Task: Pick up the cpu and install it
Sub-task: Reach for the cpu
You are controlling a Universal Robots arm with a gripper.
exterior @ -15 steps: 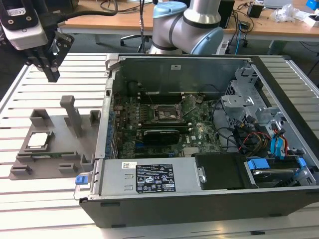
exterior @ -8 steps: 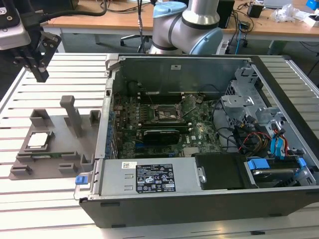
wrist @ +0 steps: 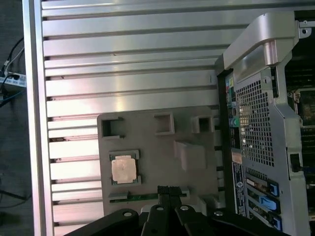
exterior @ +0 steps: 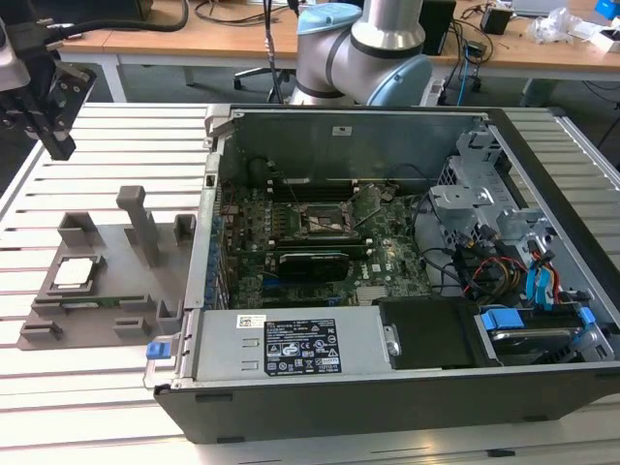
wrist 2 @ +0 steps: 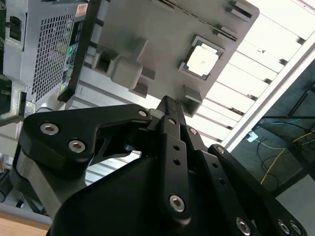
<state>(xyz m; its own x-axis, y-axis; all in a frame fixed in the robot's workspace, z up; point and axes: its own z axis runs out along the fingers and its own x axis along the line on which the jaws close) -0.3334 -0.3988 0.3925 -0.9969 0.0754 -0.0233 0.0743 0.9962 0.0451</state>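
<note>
One slatted metal table (exterior: 87, 397) bears the cpu (exterior: 77, 272) in a grey holder (exterior: 111, 254), claw (wrist 2: 170, 102) pinched together above, wooden desks (exterior: 174, 41) beyond.

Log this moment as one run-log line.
gripper: shut, empty, apart from cpu | cpu: resting in grey fixture beside computer case, not yet picked

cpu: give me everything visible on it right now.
The cpu is a small flat square chip with a silvery-white metal top and a narrow darker border. It lies flat, top up, seated in a square pocket of the grey holder plate on the slatted table, at the exterior view's left of the open computer case. Only the pocket touches it. The gripper hangs apart from it, holding nothing.
</note>
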